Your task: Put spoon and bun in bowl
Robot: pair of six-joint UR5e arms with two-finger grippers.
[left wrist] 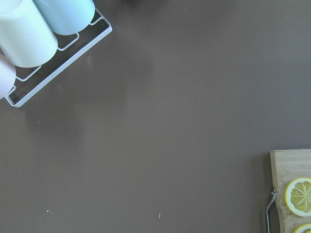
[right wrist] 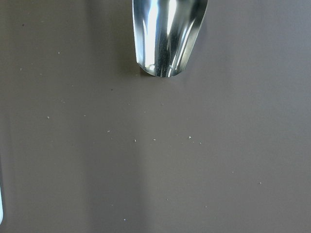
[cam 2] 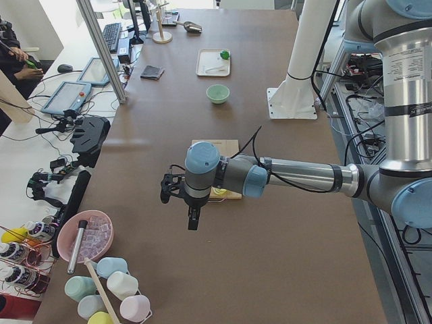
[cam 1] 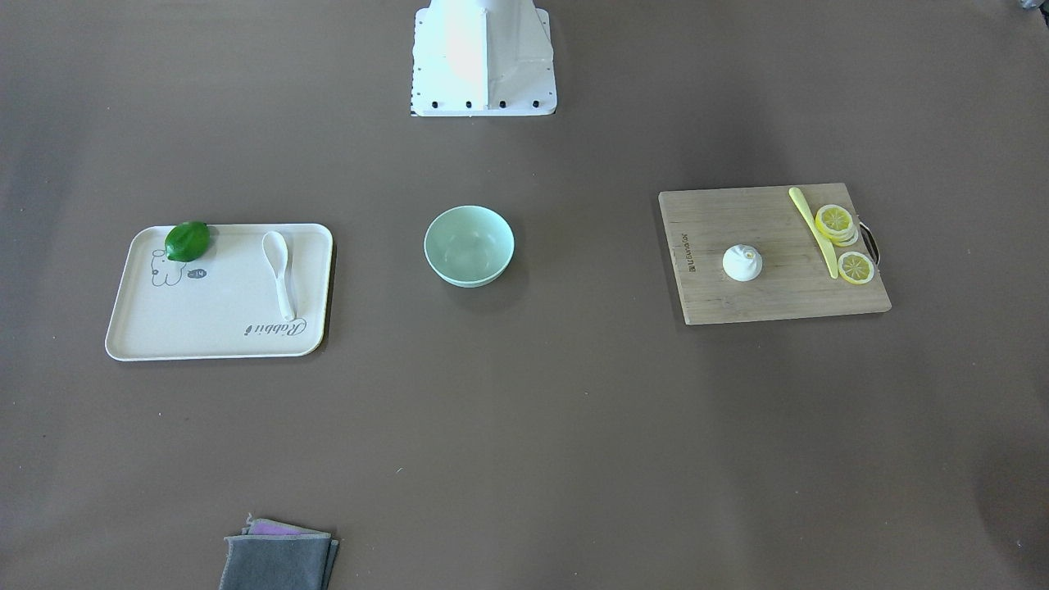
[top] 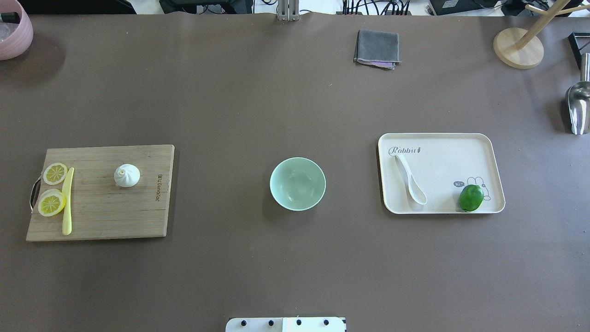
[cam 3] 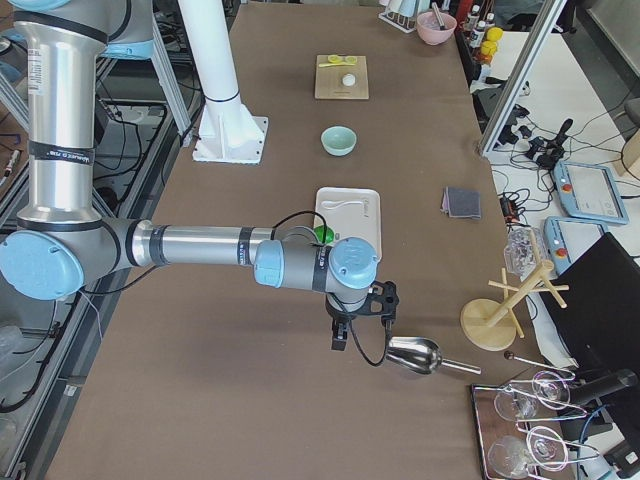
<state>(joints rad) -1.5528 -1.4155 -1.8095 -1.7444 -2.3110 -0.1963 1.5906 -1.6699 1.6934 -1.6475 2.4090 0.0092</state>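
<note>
The pale mint-green bowl point(top: 297, 183) stands empty at the table's middle. The white spoon point(top: 410, 180) lies on the cream tray point(top: 442, 147) to the right of the bowl. The white pleated bun point(top: 126, 175) sits on the wooden cutting board point(top: 115, 216) to the left. My left gripper point(cam 2: 193, 219) hangs over the table beyond the board's outer end, seen only in the exterior left view. My right gripper point(cam 3: 340, 335) hangs beyond the tray, near a metal scoop point(cam 3: 412, 355), seen only in the exterior right view. Both grippers are open.
Lemon slices point(top: 51, 202) and a yellow-green knife point(top: 67, 200) lie on the board's left end. A green lime point(top: 471, 197) sits on the tray. A grey cloth point(top: 377, 48), a wooden stand point(top: 518, 48) and a pink bowl point(top: 14, 30) are at the far edge. A cup rack point(left wrist: 43, 29) stands left.
</note>
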